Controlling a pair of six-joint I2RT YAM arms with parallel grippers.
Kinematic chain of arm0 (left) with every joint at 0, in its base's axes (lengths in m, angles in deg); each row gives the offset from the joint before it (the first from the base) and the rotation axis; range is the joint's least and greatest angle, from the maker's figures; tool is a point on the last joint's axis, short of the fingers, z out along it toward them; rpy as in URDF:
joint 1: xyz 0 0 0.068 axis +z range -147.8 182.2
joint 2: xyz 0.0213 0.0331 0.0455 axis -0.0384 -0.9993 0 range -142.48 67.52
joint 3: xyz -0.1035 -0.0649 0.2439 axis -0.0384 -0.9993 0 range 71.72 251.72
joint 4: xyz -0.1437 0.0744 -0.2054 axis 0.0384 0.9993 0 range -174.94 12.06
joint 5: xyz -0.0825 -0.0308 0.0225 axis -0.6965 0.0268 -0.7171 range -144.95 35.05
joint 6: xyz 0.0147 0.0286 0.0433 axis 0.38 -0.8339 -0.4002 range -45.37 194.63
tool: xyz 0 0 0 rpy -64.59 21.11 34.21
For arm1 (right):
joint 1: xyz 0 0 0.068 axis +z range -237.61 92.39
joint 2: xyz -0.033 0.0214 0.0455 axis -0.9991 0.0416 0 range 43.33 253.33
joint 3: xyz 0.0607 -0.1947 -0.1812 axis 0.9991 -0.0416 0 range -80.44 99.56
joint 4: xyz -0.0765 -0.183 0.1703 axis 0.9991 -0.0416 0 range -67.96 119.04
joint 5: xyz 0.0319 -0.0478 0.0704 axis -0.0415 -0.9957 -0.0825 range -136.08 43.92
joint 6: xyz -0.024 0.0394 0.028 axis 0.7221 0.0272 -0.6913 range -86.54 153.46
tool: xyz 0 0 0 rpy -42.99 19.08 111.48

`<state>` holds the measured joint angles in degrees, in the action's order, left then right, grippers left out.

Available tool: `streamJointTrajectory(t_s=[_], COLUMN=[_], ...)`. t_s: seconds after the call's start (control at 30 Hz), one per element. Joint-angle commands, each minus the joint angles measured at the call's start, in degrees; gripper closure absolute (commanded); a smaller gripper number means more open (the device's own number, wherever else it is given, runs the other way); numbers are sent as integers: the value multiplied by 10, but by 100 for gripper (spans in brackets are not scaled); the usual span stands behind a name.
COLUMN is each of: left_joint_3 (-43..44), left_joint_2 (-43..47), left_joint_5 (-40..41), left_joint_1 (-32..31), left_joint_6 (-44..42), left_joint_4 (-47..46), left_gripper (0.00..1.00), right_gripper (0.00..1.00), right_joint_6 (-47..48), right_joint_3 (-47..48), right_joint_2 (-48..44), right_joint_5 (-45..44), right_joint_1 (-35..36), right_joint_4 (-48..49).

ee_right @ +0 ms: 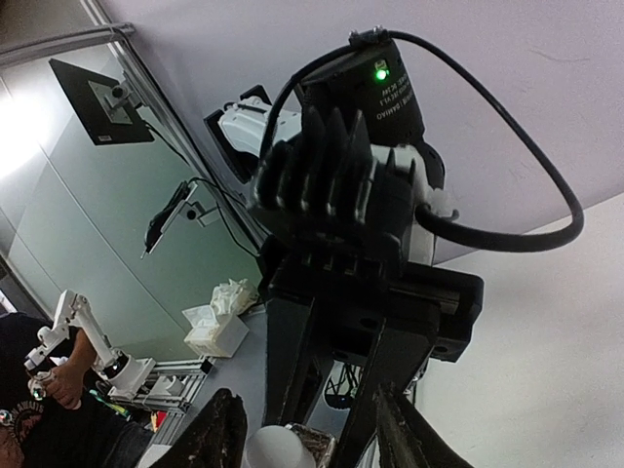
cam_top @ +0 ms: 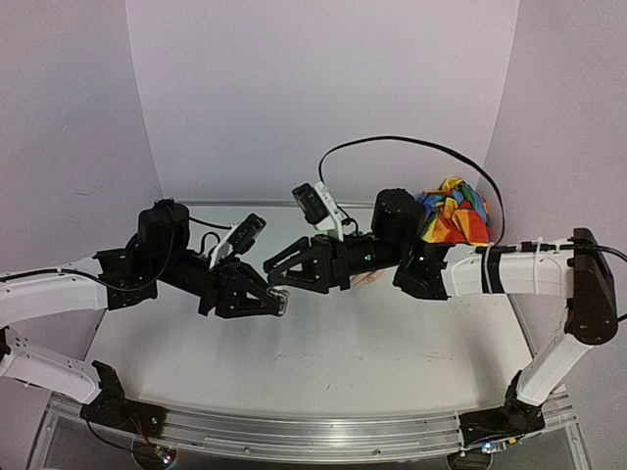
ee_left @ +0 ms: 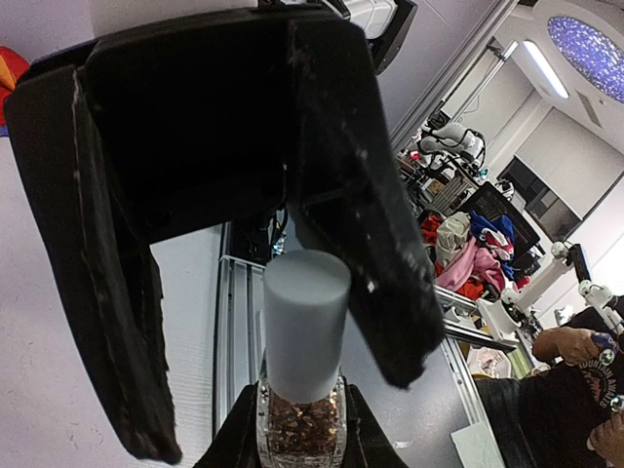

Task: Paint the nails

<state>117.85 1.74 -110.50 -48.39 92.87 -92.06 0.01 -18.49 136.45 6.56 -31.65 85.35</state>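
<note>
My left gripper (cam_top: 275, 304) is shut on a tiny polish bottle (ee_left: 300, 424) with glittery contents and a white cap (ee_left: 305, 322), holding it above the table. My right gripper (cam_top: 281, 268) is open, and its black fingers (ee_left: 375, 244) stand on either side of the cap without touching it. In the right wrist view the cap (ee_right: 277, 449) sits low between my right fingers (ee_right: 220, 434). A bit of the peach mannequin hand (cam_top: 368, 280) shows under the right arm; its nails are hidden. Its rainbow sleeve (cam_top: 455, 214) lies behind.
The white table (cam_top: 323, 362) has a metal rail (cam_top: 294, 431) along its near edge. Purple walls close in the back and both sides. A black cable (cam_top: 421, 145) loops above the right arm.
</note>
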Motion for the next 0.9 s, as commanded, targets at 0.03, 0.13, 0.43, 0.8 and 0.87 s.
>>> streamJointTrajectory(t_s=[0.03, 0.13, 0.43, 0.8, 0.87], left_joint_3=[31, 29, 23, 9, 13], left_joint_2=[1, 2, 3, 61, 78], left_joint_5=[-22, -26, -31, 236, 327], left_joint_1=[-1, -1, -1, 1, 1], left_joint_6=[-2, -3, -13, -40, -70], left_joint_4=[-29, -30, -29, -13, -12], left_gripper=[100, 100, 100, 100, 100], right_gripper=[57, 59, 77, 100, 100], right_joint_6=[-4, -6, -14, 41, 40], right_joint_3=[36, 43, 42, 13, 11], right_joint_2=[10, 12, 14, 2, -1], right_joint_5=[24, 24, 14, -173, -333], right_joint_1=[7, 7, 7, 42, 69], right_joint_4=[45, 46, 45, -54, -100])
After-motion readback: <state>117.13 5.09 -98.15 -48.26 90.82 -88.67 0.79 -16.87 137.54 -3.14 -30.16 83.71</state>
